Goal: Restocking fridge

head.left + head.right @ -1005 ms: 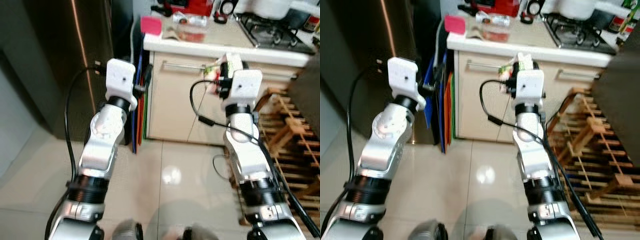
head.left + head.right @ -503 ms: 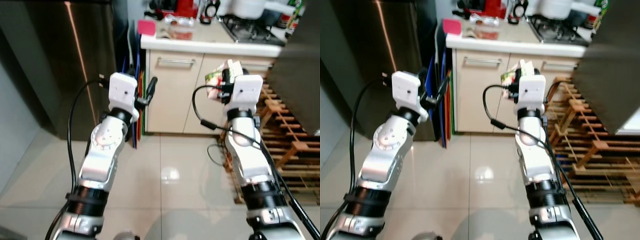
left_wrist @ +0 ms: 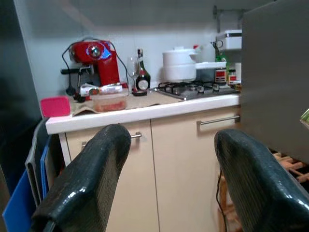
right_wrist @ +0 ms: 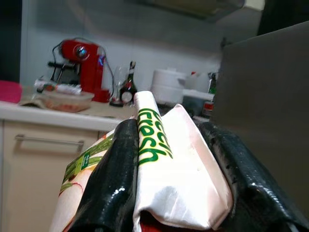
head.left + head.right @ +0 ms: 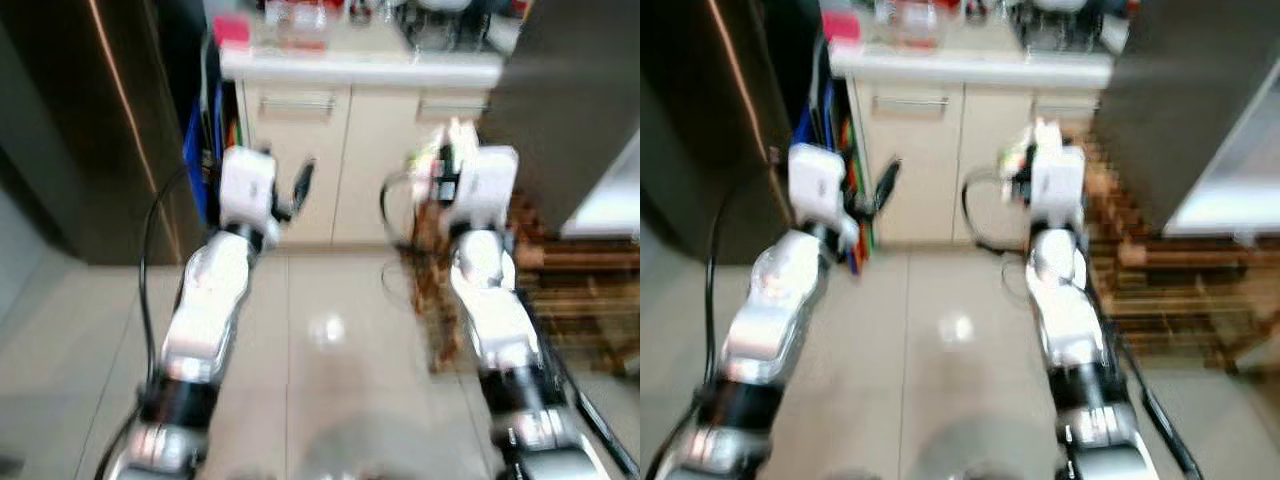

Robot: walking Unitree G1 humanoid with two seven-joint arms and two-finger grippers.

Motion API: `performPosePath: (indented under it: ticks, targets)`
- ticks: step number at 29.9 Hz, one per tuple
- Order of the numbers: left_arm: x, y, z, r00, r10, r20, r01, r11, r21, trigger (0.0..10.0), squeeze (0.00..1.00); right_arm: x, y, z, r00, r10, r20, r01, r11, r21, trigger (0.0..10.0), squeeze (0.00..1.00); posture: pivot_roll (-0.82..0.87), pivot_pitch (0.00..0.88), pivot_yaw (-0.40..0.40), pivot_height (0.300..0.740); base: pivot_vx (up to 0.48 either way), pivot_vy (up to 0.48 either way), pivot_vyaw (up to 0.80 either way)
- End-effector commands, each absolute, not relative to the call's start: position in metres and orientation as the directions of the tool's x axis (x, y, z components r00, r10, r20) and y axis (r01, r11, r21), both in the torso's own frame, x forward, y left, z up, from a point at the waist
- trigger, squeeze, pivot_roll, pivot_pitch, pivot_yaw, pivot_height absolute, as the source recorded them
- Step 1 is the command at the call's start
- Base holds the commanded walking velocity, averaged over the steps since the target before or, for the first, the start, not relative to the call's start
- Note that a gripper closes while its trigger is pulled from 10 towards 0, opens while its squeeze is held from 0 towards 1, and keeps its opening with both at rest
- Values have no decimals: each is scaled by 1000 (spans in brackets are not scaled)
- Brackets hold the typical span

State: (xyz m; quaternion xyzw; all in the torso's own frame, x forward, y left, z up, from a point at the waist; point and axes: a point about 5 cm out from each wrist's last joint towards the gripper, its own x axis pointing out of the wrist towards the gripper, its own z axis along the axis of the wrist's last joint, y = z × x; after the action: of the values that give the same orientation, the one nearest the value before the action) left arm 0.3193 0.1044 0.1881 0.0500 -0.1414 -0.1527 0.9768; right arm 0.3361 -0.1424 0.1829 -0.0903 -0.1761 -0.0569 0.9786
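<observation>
My right gripper (image 4: pixel 169 193) is shut on a white carton (image 4: pixel 166 164) with green "fresh" lettering, held upright at chest height in front of the cream cabinets; the same carton (image 5: pixel 438 152) shows in the blurred head view. Level with it on the left, my left gripper (image 3: pixel 169 183) is open with nothing between its black fingers (image 5: pixel 302 180). A tall dark steel appliance front (image 5: pixel 80 120) stands at the left. At the right hangs a big dark grey panel (image 5: pixel 565 90) with a white edge (image 5: pixel 610 205).
Straight ahead is a cream cabinet (image 5: pixel 300 150) under a counter (image 3: pixel 145 112) with a red coffee machine (image 3: pixel 99 60), a food box, a bottle and a stove with a white pot (image 3: pixel 181 65). Coloured boards (image 5: pixel 205 150) lean beside the cabinet. A wooden rack (image 5: pixel 560 270) stands low right. Tiled floor lies ahead.
The whole picture has shifted and blurred, so the camera moved; the dark panel at the right now takes up more of the view. Both arms keep their pose, with the carton still held.
</observation>
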Motion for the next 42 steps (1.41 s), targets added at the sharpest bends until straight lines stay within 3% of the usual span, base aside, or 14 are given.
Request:
performPosePath:
  ticks: [1,22,23,24,29,33,42]
  targets:
    - [322,96,188,912,-322,255,295,945,139,10000,0,337,-153,183,928,-108,356,174,972,-158,0,0,6,0,-8,740,0,-442,0]
    - [337,91,189,913,-314,261,285,948,144,10000,0,333,-162,188,908,-143,395,226,958,-174,0,0,-49,0,25,740,0,-442,0]
    - [338,92,187,918,-305,255,273,950,152,10000,0,330,-165,190,903,-151,403,241,953,-183,4471,0,-53,0,29,740,0,0,0]
    - [340,92,186,925,-294,242,259,951,166,10000,0,328,-166,191,899,-157,409,252,949,-190,10000,0,-55,0,33,740,0,0,0]
    - [339,92,184,923,-304,236,273,949,156,10000,0,321,-170,191,891,-165,422,269,942,-201,10000,0,-60,0,36,740,0,0,0]
    - [339,93,185,924,-293,244,278,956,97,10000,0,311,-178,181,895,-189,404,293,932,-213,10000,0,-66,0,39,740,480,0,0]
    - [340,90,183,922,-310,232,292,950,109,10000,0,309,-182,179,897,-211,389,312,924,-219,10000,0,-70,0,38,740,480,0,0]
